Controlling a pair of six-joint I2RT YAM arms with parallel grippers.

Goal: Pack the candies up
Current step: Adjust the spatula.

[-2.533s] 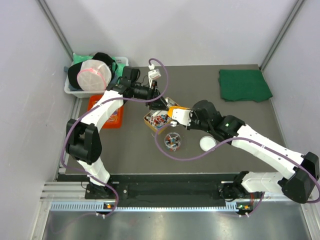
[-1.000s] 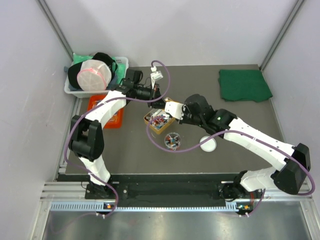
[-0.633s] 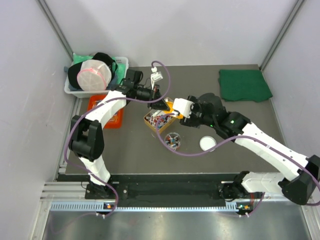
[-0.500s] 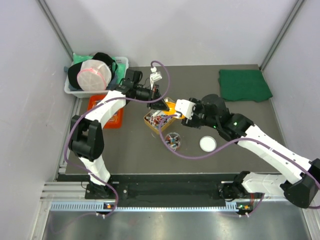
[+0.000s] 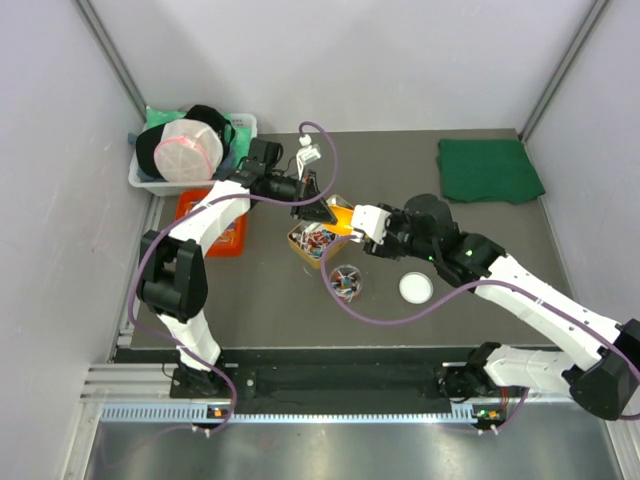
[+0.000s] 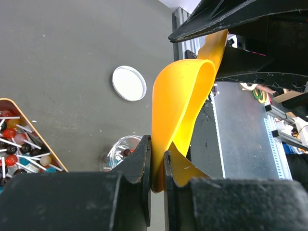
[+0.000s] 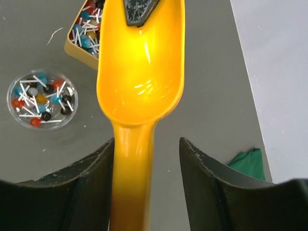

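An empty orange scoop hangs over the tan box of candies. My left gripper is shut on the scoop's rim, its finger reaching into the bowl. My right gripper stands open around the scoop's handle. The handle lies against one finger, with a clear gap to the other. A clear round container with several candies sits just in front of the box, and it also shows in the left wrist view.
A white lid lies right of the clear container. A folded green cloth is at the back right. A bin of items and a red tray stand at the back left.
My right gripper has opened on the scoop's handle. The left gripper has closed on the scoop's rim above the box.
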